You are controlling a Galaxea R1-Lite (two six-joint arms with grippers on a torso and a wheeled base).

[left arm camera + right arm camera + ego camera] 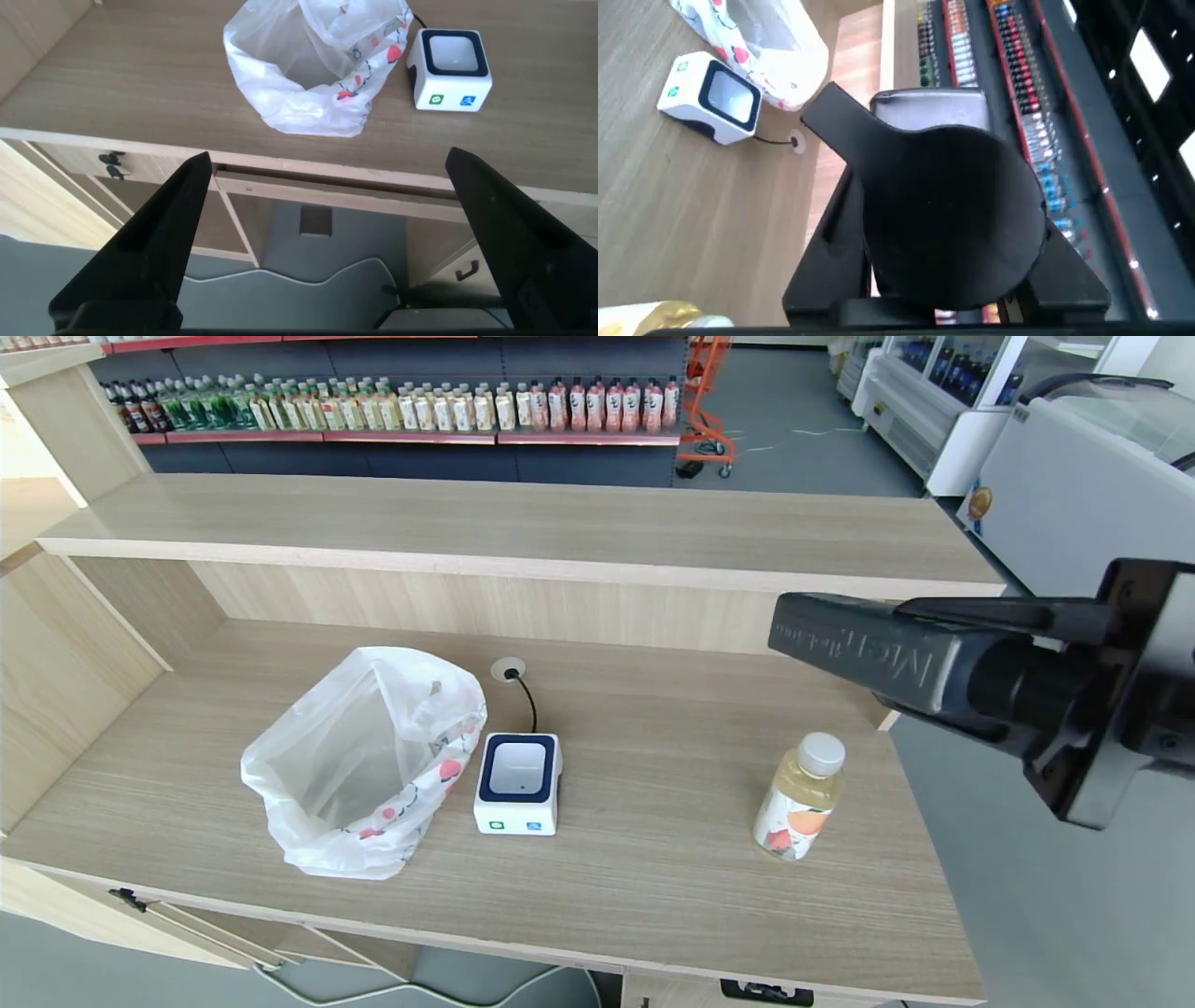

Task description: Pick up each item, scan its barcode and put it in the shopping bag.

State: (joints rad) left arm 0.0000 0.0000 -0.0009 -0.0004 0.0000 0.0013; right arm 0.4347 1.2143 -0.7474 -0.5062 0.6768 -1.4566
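On the wooden counter [653,868] an open white plastic shopping bag [359,761] with a red print stands at the left. A white barcode scanner [518,782] with a dark-framed window sits just right of it. A juice bottle [801,795] with a white cap stands upright near the counter's right edge. My right gripper [780,630] hangs high above and to the right of the bottle, seen side-on. My left gripper [327,243] is open and holds nothing, in front of the counter's front edge, higher than the counter top.
A raised wooden ledge [523,523] runs along the counter's back, with a side wall at the left. The scanner's cable [530,698] leads to a hole in the countertop. Drink shelves [401,406] and freezers [1074,476] stand beyond. Bare wood lies between scanner and bottle.
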